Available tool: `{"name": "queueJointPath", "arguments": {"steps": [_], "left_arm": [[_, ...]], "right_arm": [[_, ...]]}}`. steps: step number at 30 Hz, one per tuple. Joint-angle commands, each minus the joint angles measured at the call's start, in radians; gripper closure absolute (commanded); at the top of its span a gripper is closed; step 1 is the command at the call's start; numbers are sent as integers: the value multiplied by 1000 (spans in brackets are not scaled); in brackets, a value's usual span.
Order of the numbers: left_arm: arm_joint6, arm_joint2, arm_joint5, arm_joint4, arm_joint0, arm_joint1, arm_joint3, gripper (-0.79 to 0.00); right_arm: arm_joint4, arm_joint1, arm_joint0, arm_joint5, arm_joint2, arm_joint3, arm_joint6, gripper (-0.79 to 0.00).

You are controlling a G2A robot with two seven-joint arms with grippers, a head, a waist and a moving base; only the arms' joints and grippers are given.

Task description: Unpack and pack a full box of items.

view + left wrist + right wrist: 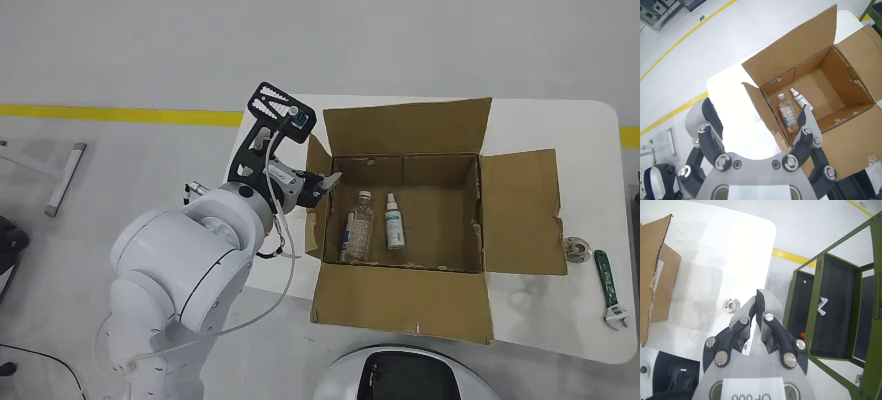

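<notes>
The clear bottle (788,113) is lying flat on the floor of the box (838,75) beside the spray bottle (800,99), cap toward the far wall and close to the left wall. The left hand (758,111), released, is being held just outside that wall, which is judged to be barring a sideways reach. The right hand (757,311) is being held clenched on nothing, well apart.
</notes>
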Motion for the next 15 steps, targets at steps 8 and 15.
{"name": "queueJointPath", "arguments": {"steps": [8, 15], "left_arm": [[0, 0, 0, 0, 0, 0, 0, -785], [0, 0, 0, 0, 0, 0, 0, -785]], "right_arm": [[0, 5, -25, 5, -66, 29, 9, 0], [-48, 43, 144, 38, -192, 152, 272, 0]]}}
